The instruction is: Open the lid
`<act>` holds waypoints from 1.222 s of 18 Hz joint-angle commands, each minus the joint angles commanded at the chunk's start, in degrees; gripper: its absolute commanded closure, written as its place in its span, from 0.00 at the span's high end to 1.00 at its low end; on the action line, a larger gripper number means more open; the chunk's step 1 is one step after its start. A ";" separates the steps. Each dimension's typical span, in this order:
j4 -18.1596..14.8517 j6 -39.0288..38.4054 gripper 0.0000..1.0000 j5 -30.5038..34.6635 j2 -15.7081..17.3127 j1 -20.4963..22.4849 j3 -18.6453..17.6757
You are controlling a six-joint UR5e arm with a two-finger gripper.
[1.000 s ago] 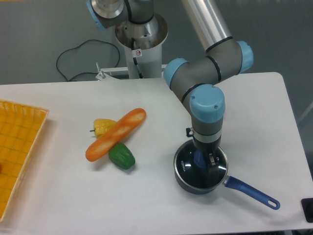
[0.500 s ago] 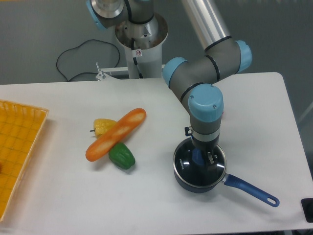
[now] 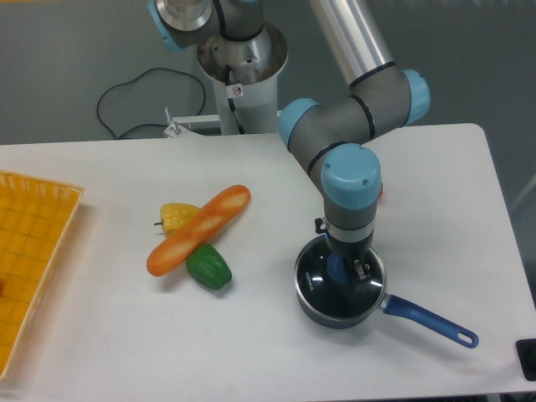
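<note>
The arm was reaching straight down over the saucepan (image 3: pixel 311 303), which sat near the front right of the white table (image 3: pixel 251 335) with its long blue handle (image 3: pixel 429 322) pointing off to the right. The glass lid (image 3: pixel 322 289) was on the pan, covering it. The gripper (image 3: pixel 345 272) was right at the lid's blue knob (image 3: pixel 335 270), fingers either side of it, but honestly I couldn't tell if it had actually clamped on. Over to the left lay a baguette (image 3: pixel 199 229) across a yellow pepper (image 3: pixel 174 217), a green pepper (image 3: pixel 208 267) just beside it, and an orange basket (image 3: pixel 29 251) at the left edge.
</note>
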 joint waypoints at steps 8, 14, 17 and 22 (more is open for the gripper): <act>-0.44 0.00 0.55 -0.09 0.53 0.00 0.17; -2.28 -0.35 0.55 -0.18 1.84 0.09 0.35; -2.81 -0.61 0.55 -0.18 2.02 0.18 0.35; -2.81 -1.58 0.55 -0.35 2.46 0.26 0.26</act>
